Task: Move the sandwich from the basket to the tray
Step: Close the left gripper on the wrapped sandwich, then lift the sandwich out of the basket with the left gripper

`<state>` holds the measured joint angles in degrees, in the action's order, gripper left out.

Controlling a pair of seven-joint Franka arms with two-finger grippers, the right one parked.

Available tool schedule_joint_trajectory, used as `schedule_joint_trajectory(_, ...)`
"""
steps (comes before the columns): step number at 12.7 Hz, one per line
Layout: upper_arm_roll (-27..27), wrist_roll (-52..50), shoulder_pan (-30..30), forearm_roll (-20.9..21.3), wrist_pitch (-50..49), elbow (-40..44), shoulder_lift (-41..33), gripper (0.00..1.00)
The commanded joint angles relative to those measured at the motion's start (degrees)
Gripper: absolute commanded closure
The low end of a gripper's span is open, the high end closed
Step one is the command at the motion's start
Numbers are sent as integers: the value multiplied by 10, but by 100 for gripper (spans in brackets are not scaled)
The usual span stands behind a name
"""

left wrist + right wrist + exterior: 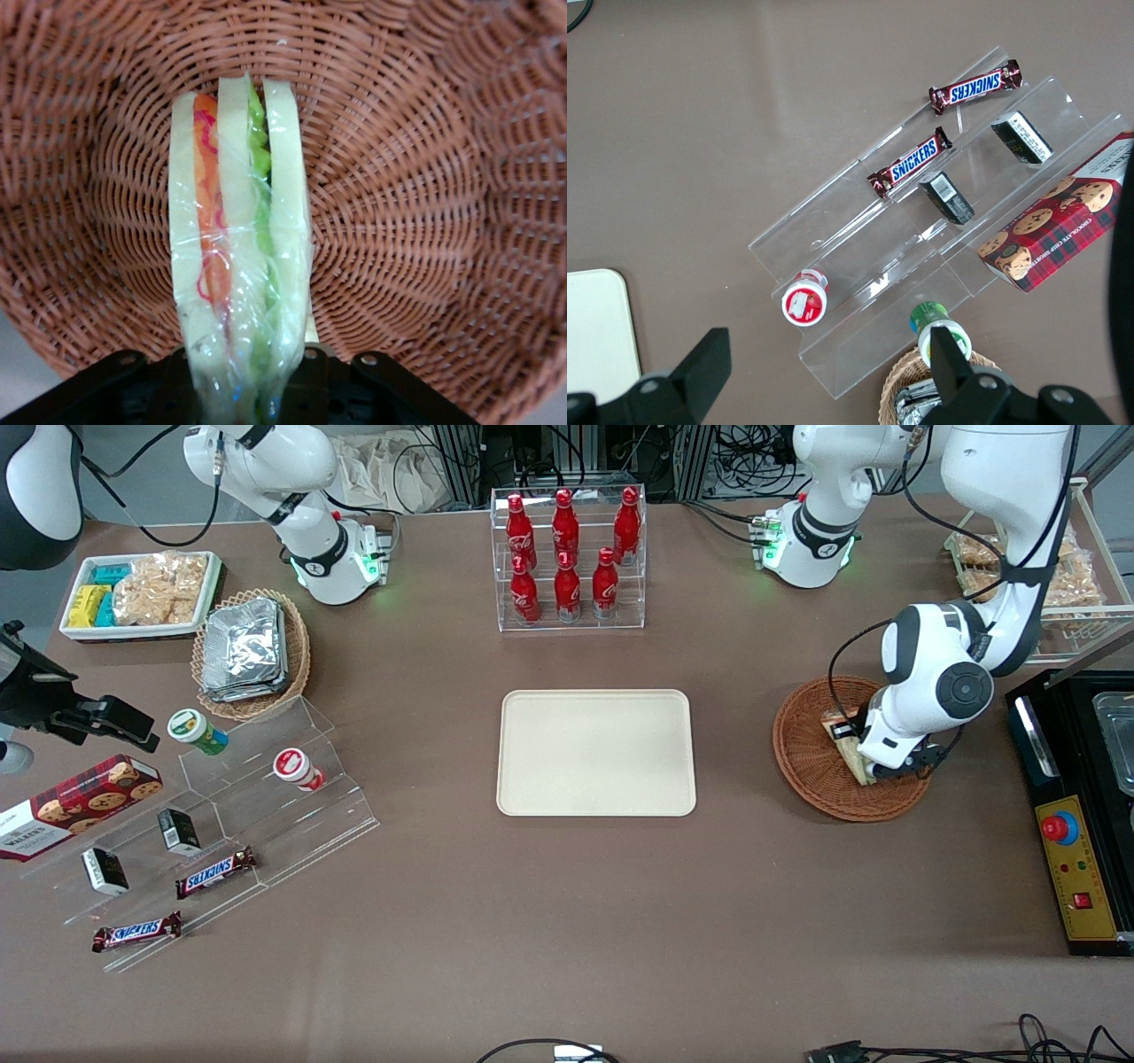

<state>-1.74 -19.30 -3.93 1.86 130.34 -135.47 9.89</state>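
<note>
— Where is your gripper at this moment?

— My gripper is low inside the round reddish-brown basket, which stands toward the working arm's end of the table, a little below the middle height of the front frame.

— And the sandwich?

— The sandwich is in the basket, directly at my gripper. In my wrist camera I see the sandwich on its edge: three pale bread slices, an orange-red layer, a green layer, and clear film wrapped around all. The wicker of the basket fills the picture around it.

— Is your gripper open or closed?

— It is clamped on the sandwich. The wedge runs into my gripper and becomes narrower there, pressed from both sides. If it still touches the basket bottom, I cannot tell.

— What about the tray?

— The cream tray lies flat in the centre of the front frame, well apart from the basket, with nothing on it. A clear rack of red bottles stands above it in the frame.
</note>
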Motion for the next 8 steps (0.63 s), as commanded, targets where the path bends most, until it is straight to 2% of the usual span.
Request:
schedule_joint_trajectory(1,4,-26,-24,8,-97,27,-80,98)
schedule_joint_trajectory(4,18,-32,-35,7,-280,147,-130,98)
schedule_joint_trajectory(6,42,-33,-35,-4,-398,264,-124,99)
schedule_joint_trajectory(8,70,-29,-35,-6,-454,351,-112,99)
